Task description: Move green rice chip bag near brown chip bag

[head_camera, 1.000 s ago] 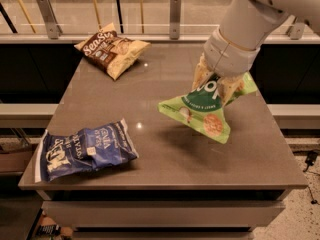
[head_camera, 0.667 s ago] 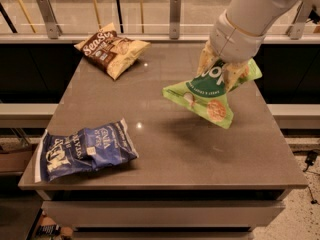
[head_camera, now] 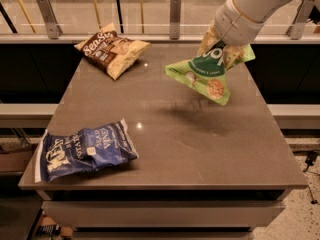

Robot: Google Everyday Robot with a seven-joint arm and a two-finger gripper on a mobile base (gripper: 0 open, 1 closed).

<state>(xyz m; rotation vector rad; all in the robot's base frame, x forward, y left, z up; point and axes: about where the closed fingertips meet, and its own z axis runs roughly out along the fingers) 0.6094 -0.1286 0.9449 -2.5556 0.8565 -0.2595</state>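
Note:
My gripper (head_camera: 222,48) is shut on the green rice chip bag (head_camera: 202,77) and holds it in the air above the right half of the table (head_camera: 180,134). The bag hangs tilted below the fingers, which it partly hides. The brown chip bag (head_camera: 111,50) lies flat at the table's back left corner, well to the left of the held bag.
A dark blue chip bag (head_camera: 82,149) lies at the front left corner of the table. A railing with metal posts (head_camera: 174,16) runs behind the table's back edge. The floor drops away at the right.
The gripper has lifted the green bag higher and carried it back and slightly right. The brown and blue bags have not moved.

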